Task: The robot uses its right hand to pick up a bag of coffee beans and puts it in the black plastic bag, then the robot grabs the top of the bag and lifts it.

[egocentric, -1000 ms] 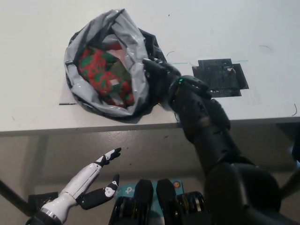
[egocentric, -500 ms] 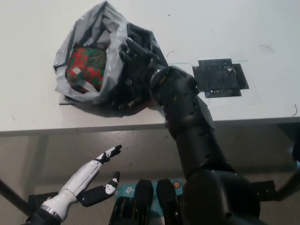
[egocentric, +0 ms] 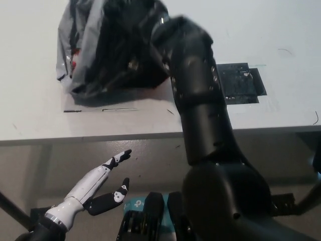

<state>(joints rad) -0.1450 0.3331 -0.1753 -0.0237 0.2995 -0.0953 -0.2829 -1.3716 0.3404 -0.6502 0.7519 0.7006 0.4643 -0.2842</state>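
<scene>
One black right hand [egocentric: 143, 22] clenches the crinkled, glossy black plastic bag [egocentric: 95, 60] above the white table [egocentric: 281, 30]; white left hand [egocentric: 95, 188] spread below the table's edge.

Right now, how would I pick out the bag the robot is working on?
On the white table, look to the far left part, above the thin black line marked near its front edge. The crumpled, glossy black plastic bag is held up there, gathered at its top where the black right arm reaches in, unlike the flat black square patch to the right.
</scene>
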